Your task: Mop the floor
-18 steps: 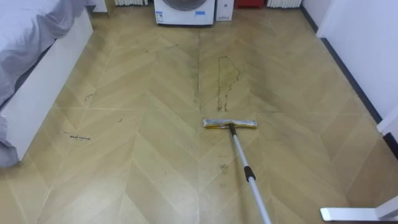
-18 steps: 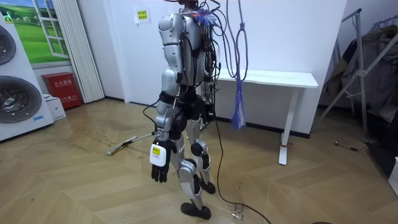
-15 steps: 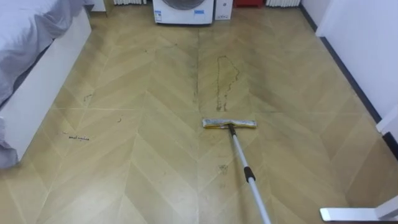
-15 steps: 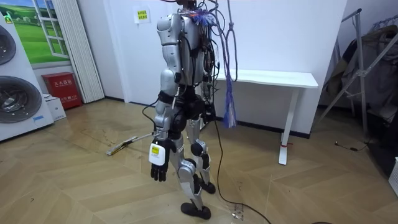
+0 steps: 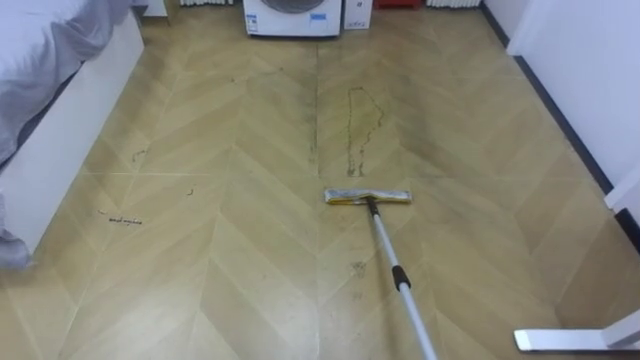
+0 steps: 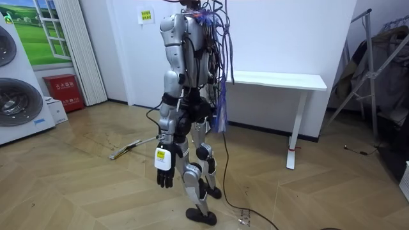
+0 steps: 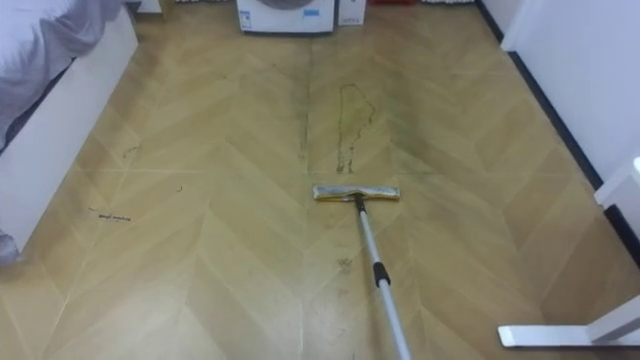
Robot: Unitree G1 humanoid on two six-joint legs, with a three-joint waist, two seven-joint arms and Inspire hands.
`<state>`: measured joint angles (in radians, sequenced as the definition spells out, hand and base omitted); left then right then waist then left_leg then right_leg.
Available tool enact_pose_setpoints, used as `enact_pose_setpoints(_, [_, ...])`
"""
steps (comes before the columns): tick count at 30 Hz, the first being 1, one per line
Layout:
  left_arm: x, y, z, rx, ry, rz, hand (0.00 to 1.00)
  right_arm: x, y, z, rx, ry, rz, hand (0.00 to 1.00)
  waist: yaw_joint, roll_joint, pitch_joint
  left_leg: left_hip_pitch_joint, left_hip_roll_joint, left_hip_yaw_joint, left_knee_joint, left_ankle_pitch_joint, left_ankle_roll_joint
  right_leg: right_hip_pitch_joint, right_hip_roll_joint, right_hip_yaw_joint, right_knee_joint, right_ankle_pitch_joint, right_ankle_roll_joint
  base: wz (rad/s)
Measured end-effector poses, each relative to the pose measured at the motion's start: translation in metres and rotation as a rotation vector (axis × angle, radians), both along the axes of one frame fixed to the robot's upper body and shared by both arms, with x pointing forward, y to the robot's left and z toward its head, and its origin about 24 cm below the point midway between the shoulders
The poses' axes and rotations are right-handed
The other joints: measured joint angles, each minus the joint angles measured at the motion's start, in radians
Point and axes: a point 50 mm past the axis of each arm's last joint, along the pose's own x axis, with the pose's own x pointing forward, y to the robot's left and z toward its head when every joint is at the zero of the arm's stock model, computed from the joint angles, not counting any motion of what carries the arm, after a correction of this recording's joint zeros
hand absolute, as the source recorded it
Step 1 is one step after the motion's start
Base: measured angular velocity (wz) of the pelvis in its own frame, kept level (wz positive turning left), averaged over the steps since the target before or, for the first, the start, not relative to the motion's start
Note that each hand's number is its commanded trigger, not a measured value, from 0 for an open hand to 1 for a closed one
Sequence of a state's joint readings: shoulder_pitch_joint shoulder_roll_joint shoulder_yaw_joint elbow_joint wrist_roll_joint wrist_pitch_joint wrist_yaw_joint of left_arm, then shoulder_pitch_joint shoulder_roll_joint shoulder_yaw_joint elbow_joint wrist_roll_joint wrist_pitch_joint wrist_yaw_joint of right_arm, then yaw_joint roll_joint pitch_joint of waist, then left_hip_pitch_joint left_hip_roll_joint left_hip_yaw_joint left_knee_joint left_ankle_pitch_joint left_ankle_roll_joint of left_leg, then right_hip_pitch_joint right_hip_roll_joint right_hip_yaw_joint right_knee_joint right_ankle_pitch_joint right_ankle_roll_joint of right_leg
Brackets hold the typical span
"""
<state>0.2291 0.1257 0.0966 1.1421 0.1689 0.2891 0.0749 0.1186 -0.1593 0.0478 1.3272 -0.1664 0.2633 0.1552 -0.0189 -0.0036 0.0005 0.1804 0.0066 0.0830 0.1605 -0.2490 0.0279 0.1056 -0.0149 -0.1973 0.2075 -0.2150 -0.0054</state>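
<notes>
A bed [image 5: 55, 110] with a grey cover stands along the left edge of the wooden floor [image 5: 230, 280], and a small dark scrap [image 5: 125, 219] lies on the boards just beside it. At the far edge a washing machine [image 5: 292, 14] stands. Near the middle of the floor there is a dried stain [image 5: 357, 125]. The mop [image 5: 390, 255] slants up from the floor. Its head [image 5: 367, 197] rests crosswise just before this stain, and the handle runs back to the near edge. What holds the handle there, I cannot tell. A white wall [image 5: 590, 70] closes the right edge, with a white table foot [image 5: 570, 340] in the near right corner.

In the room view the robot stands upright before a white table [image 6: 281, 80]. Its left hand [image 6: 164, 172] hangs at its side, the fingers loose and holding nothing.
</notes>
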Motion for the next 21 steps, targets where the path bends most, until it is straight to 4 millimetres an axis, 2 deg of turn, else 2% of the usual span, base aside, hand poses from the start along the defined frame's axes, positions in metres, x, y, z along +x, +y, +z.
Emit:
enact_pose_setpoints(7, [-0.004, -0.001, 0.0, -0.001, 0.008, 0.002, 0.0, -0.001, 0.0, 0.0, 0.0, 0.001, -0.002, 1.0, -0.001, -0.003, -0.001, -0.007, -0.002, -0.001, 0.001, -0.001, 0.0, -0.014, -0.003, -0.001, 0.014, -0.007, -0.002, 0.0])
enact_pose_setpoints(9, [0.001, -0.001, 0.0, 0.0, -0.007, -0.004, 0.0, 0.0, 0.0, 0.0, -0.001, 0.0, -0.002, 1.0, -0.002, -0.003, -0.0034, -0.02, -0.001, -0.003, 0.005, -0.001, -0.001, -0.026, -0.003, -0.001, 0.016, -0.007, -0.002, 0.0])
enact_pose_setpoints(10, [0.003, 0.0, 0.0, 0.0, -0.013, -0.006, 0.0, 0.001, 0.0, 0.0, -0.002, -0.002, -0.001, 1.0, -0.001, -0.003, -0.0075, -0.032, -0.001, -0.003, 0.009, -0.001, -0.001, -0.039, -0.004, -0.001, 0.023, -0.008, -0.004, 0.0])
enact_pose_setpoints(11, [0.003, 0.0, 0.0, 0.001, -0.014, -0.006, 0.0, 0.001, 0.0, 0.0, -0.003, -0.004, -0.001, 1.0, 0.0, -0.003, -0.0073, -0.038, -0.002, -0.003, 0.01, -0.001, -0.001, -0.045, -0.005, -0.001, 0.03, -0.009, -0.005, 0.0])
enact_pose_setpoints(15, [0.011, 0.0, 0.0, 0.001, -0.028, -0.011, 0.0, 0.015, -0.001, 0.0, -0.017, -0.03, 0.007, 1.0, -0.002, -0.003, -0.0075, -0.116, -0.003, 0.0, 0.056, -0.001, -0.001, -0.122, -0.017, 0.001, 0.069, -0.013, -0.009, -0.03])
enact_pose_setpoints(18, [0.024, -0.002, -0.001, -0.004, -0.047, -0.041, 0.0, 0.028, -0.002, 0.0, -0.036, -0.056, 0.012, 1.0, -0.002, 0.0, -0.0052, -0.183, -0.003, -0.001, 0.093, -0.001, -0.001, -0.189, -0.022, 0.002, 0.095, -0.011, -0.013, 0.0])
enact_pose_setpoints(19, [0.029, -0.002, -0.001, -0.005, -0.053, -0.047, 0.0, 0.034, -0.003, 0.001, -0.042, -0.072, 0.017, 1.0, -0.001, 0.007, -0.0022, -0.205, -0.004, 0.0, 0.1, -0.001, -0.001, -0.214, -0.024, 0.004, 0.108, -0.011, -0.015, -0.03])
enact_pose_setpoints(20, [0.032, -0.002, -0.001, -0.007, -0.054, -0.052, 0.0, 0.036, -0.003, 0.001, -0.046, -0.076, 0.019, 1.0, -0.001, -0.001, 0.0007, -0.212, -0.005, 0.001, 0.102, -0.001, -0.001, -0.223, -0.024, 0.005, 0.111, -0.01, -0.017, 0.0])
enact_pose_setpoints(21, [0.034, -0.003, -0.001, -0.008, -0.058, -0.057, 0.0, 0.04, -0.003, 0.001, -0.049, -0.086, 0.021, 1.0, 0.0, 0.004, 0.0028, -0.24, -0.005, 0.0, 0.118, -0.001, -0.001, -0.25, -0.028, 0.005, 0.126, -0.011, -0.02, 0.0])
